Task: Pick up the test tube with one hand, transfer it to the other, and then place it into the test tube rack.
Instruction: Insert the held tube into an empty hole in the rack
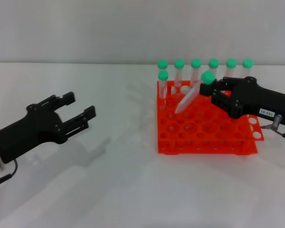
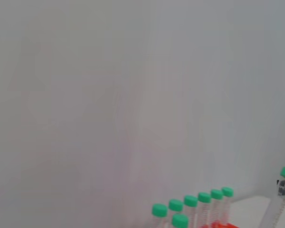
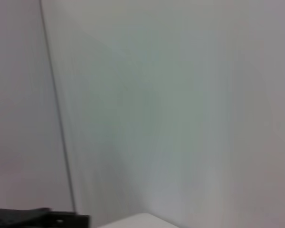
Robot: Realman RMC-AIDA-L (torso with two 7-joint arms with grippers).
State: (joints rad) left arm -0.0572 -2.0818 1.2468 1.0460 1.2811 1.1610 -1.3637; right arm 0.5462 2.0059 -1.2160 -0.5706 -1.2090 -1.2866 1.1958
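The test tube (image 1: 192,94), clear with a green cap, hangs tilted over the orange-red test tube rack (image 1: 205,142), its tip down toward the rack's left holes. My right gripper (image 1: 214,90), black with a white label on its forearm, is shut on the tube just below the cap. In the left wrist view the same tube (image 2: 281,194) shows at the edge. My left gripper (image 1: 80,105) is open and holds nothing. It hovers over the table far to the left of the rack.
Several green-capped tubes (image 1: 195,66) stand upright in the rack's back row, with one more (image 1: 163,78) just in front at the left corner. They also appear in the left wrist view (image 2: 190,206). The white table (image 1: 123,190) stretches between the arms.
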